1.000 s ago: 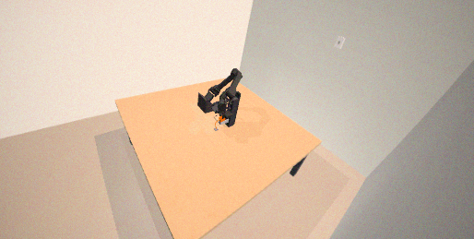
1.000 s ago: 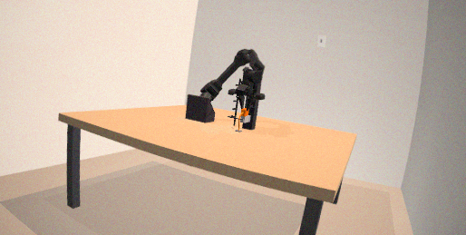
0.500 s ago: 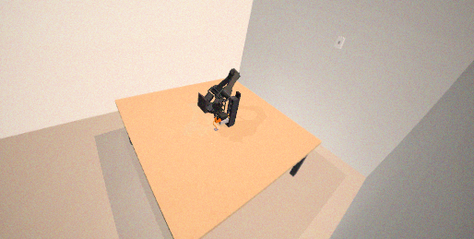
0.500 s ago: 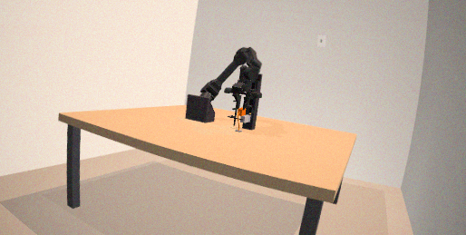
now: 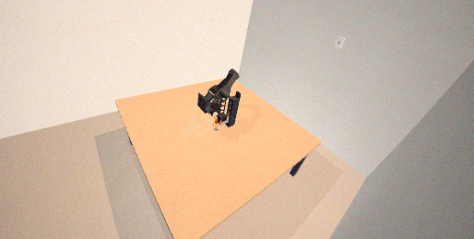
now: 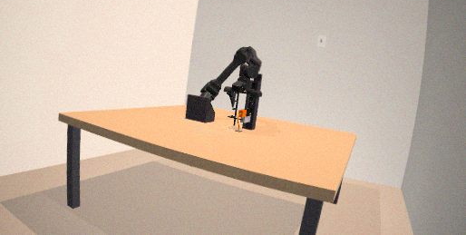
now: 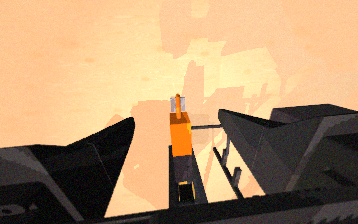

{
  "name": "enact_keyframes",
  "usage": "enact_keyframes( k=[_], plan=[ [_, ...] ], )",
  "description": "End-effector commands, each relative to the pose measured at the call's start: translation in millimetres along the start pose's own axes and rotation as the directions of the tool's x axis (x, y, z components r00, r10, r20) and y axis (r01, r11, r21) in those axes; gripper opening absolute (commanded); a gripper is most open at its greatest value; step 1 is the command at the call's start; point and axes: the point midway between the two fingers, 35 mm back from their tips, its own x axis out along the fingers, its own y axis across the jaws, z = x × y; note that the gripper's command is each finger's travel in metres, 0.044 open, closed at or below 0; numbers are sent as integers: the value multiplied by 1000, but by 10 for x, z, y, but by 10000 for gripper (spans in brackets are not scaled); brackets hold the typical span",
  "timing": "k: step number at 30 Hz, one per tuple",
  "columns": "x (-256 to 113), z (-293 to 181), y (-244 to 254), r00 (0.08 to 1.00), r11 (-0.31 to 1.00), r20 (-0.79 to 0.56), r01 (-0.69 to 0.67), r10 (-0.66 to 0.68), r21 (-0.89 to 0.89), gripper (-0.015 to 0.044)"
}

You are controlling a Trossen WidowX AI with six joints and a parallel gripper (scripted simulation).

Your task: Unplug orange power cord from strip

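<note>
The black power strip [image 5: 233, 112] [image 6: 256, 108] [image 7: 173, 182] stands upright on the table. The orange plug [image 6: 242, 113] [image 7: 181, 137] is low at its side; its prongs are hidden, and I cannot tell whether it is seated or just out. The orange cord [image 7: 178, 105] [image 6: 239, 125] runs from the plug down to the table. My gripper [image 7: 177, 117] is open wide. In the wrist view its fingers stand on either side of the plug, with a gap on both sides, and do not touch it. How far it is from the plug in height is unclear.
A small grey piece [image 7: 172, 104] is at the cord's lower end. A thin dark bar [image 7: 206, 127] sticks out to the right of the plug in the wrist view. A yellow-edged socket [image 7: 186, 193] shows on the strip. The arm's base [image 6: 199, 109] stands left of the strip on the table [image 6: 272, 153].
</note>
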Motion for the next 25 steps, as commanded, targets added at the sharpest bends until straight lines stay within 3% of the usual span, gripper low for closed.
enact_keyframes(
  k=[1, 25],
  plan=[
    [-52, 338, -38, 1000, 1000, 0, 2, -2, 9, 440],
    [-56, 360, -41, 1000, 1000, 0, 2, -2, 9, 440]
  ],
)
